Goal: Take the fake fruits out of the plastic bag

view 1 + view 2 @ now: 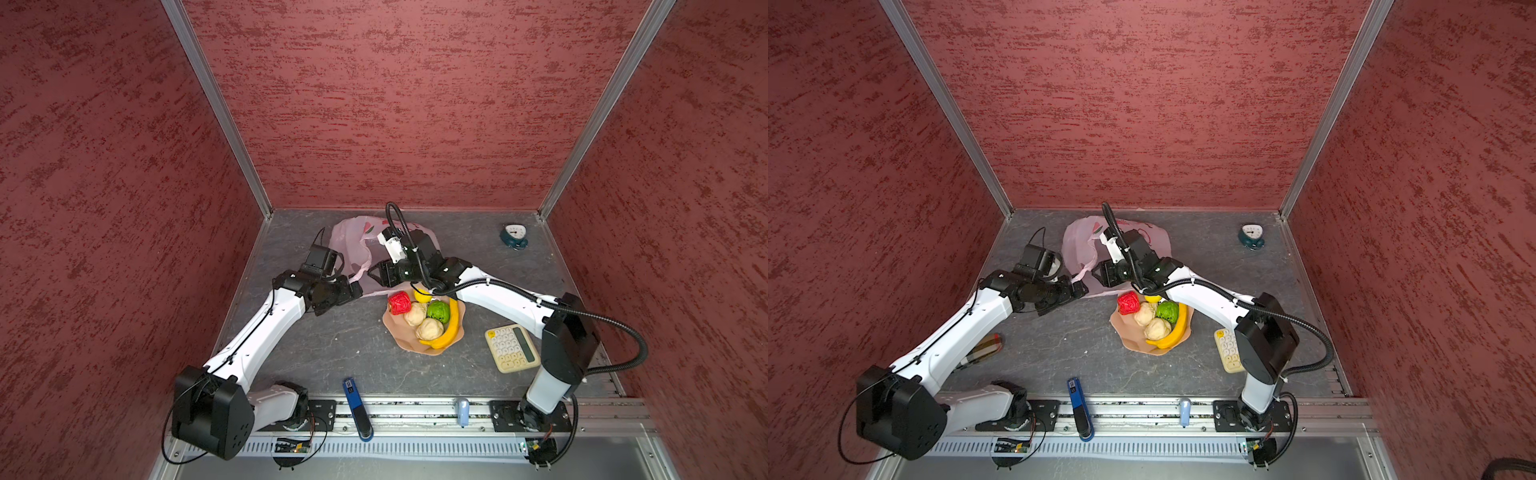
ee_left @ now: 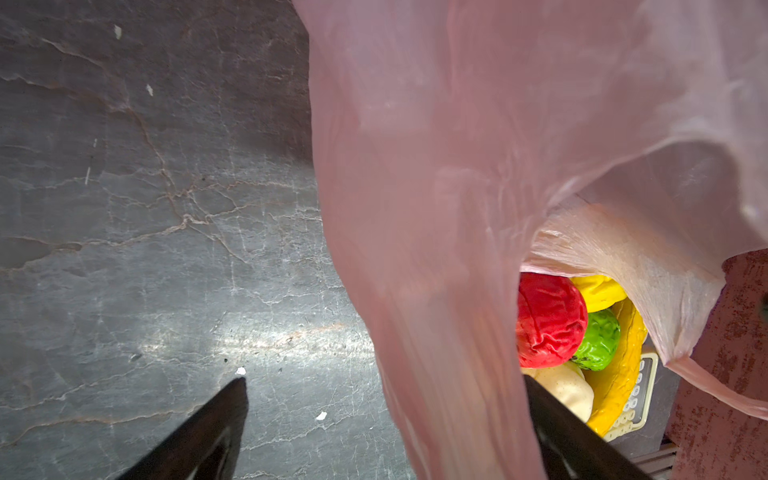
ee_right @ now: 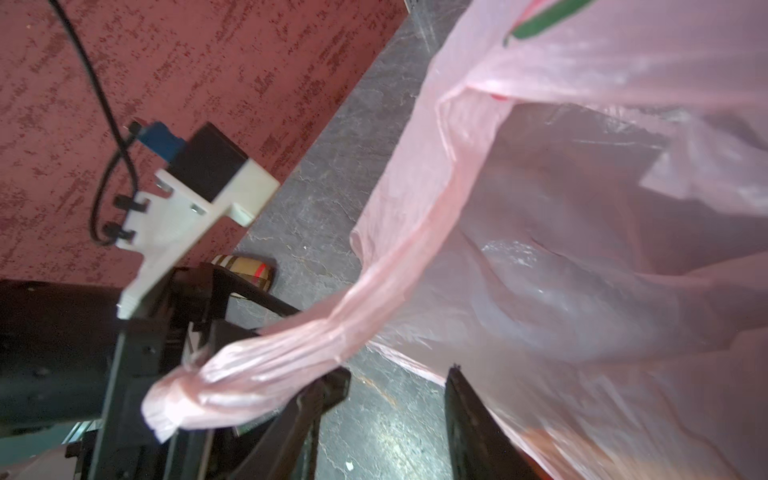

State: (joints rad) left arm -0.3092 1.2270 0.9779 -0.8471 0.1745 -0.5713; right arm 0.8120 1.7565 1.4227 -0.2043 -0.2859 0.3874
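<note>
Six fake fruits (image 1: 429, 329) are lying outside the bag, piled in a peach scalloped bowl (image 1: 405, 344) just right of centre in both top views. The red fruit (image 1: 399, 302) is sitting at the bowl's upper left; the small yellow fruit (image 1: 423, 295) is peeking out at the upper rim, partly under the right arm; the green fruit (image 1: 439, 311) is resting beside the two beige lumpy balls (image 1: 415, 313); the banana (image 1: 451, 330) is curving along the bowl's right side.

The pale-pink plastic bag (image 1: 353, 239) is lying crumpled on the grey table (image 1: 332, 345) above the bowl, toward the back wall, its lower edge coming down just beside the bowl.

The left gripper (image 2: 384, 379) is sitting at the bag's left with its jaws spread wide; one loop handle is draping through the gap between the fingers (image 2: 216, 428), unpinched. The right gripper (image 3: 401, 374) is reaching over the bag and pointing toward the left one; its jaws are standing part way apart, with bare table showing between them and the bag's edge lying against one finger (image 3: 469, 415), so nothing is clamped.

A cream calculator (image 1: 513, 347) is lying at the lower right of the table; a small teal clock (image 1: 514, 237) is standing at the upper right corner.
</note>
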